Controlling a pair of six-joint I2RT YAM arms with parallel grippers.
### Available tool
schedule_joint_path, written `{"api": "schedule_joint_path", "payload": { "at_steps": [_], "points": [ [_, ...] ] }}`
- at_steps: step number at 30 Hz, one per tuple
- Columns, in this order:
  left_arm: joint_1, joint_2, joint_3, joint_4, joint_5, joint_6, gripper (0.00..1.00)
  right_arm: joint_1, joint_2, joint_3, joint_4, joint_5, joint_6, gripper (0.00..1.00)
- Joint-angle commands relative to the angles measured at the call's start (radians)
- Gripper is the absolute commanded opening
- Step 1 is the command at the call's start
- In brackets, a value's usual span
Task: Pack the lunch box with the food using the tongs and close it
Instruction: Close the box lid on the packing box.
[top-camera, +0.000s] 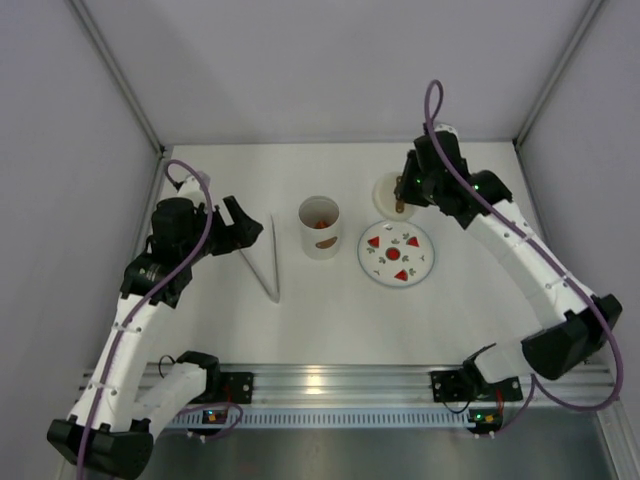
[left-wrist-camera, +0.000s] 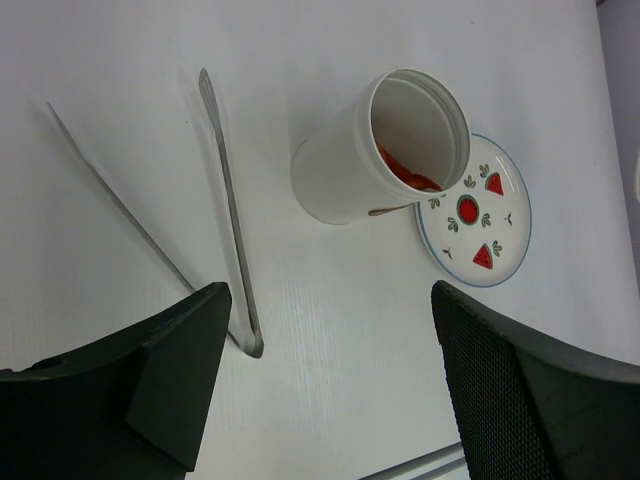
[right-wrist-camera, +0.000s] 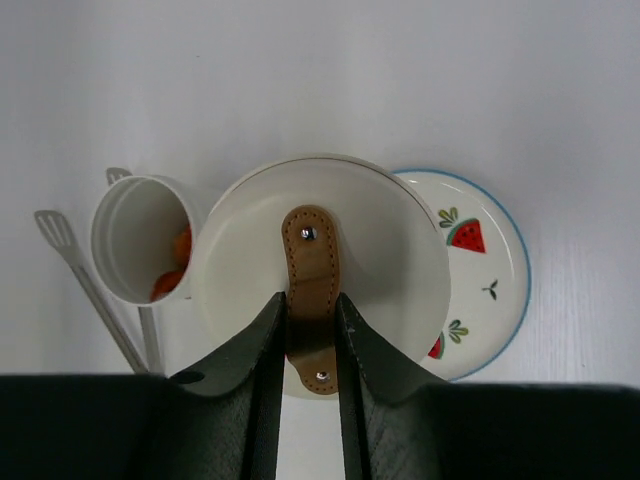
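White lunch box (left-wrist-camera: 340, 180), orange-red food (left-wrist-camera: 405, 172), blue-rimmed watermelon-print plate (left-wrist-camera: 490, 228), white lid (right-wrist-camera: 390, 260), tan handle (right-wrist-camera: 310, 270)

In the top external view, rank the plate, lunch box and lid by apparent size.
Largest: the plate.
Next: the lunch box.
Smallest: the lid, though the right gripper holding it hides part, so its full size is unsure.

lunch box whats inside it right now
Orange-red food pieces lie at the bottom of the open lunch box. Its wall hides part of the inside, so the count cannot be told.
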Motion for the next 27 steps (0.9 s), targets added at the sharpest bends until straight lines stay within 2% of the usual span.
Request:
{"api": "schedule_joint_path", "payload": {
  "at_steps": [1,3,10,13,27],
  "points": [
    [-0.002,0.003,0.046,-0.014,-0.02,0.019,0.86,0.088,0.157,0.233,-0.076,0.052,-0.004,0.0],
    [-0.002,0.005,0.049,-0.018,-0.02,0.021,0.86,0.114,0.234,0.321,-0.096,0.046,-0.019,0.0],
    [-0.002,0.02,0.064,-0.032,-0.024,0.022,0.86,0.205,0.604,0.789,-0.219,0.006,-0.059,0.0],
    [-0.002,0.018,0.066,-0.038,-0.027,0.027,0.86,0.214,0.697,0.907,-0.257,-0.032,-0.059,0.0],
    [-0.002,0.008,0.067,-0.051,-0.032,0.034,0.86,0.279,0.738,0.881,-0.236,-0.053,-0.05,0.0]
  ]
}}
